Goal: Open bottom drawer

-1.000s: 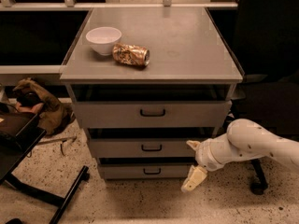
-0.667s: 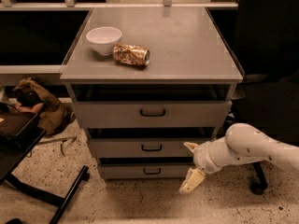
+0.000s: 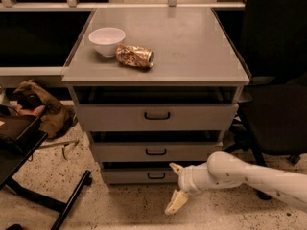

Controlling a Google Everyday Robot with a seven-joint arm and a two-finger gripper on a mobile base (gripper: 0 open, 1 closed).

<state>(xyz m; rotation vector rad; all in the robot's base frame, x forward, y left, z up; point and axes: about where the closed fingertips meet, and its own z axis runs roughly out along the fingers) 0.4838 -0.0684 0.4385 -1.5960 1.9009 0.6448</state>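
The bottom drawer (image 3: 139, 175) is the lowest of three grey drawers in the cabinet, with a small dark loop handle (image 3: 156, 176) at its centre. Its front looks closed or nearly so. My gripper (image 3: 175, 186) comes in from the right on a white arm (image 3: 240, 174), low to the floor. It is open, with one cream finger (image 3: 175, 167) up near the drawer front just right of the handle and the other finger (image 3: 175, 203) hanging below over the floor. It holds nothing.
The middle drawer (image 3: 156, 151) and top drawer (image 3: 157, 115) sit above. A white bowl (image 3: 107, 40) and a crushed can (image 3: 135, 56) lie on the cabinet top. A black chair (image 3: 276, 104) stands at right, a black stand (image 3: 29, 147) and brown bag (image 3: 41, 104) at left.
My gripper and arm have moved left, closer to the bottom drawer's handle. The drawers have not moved.
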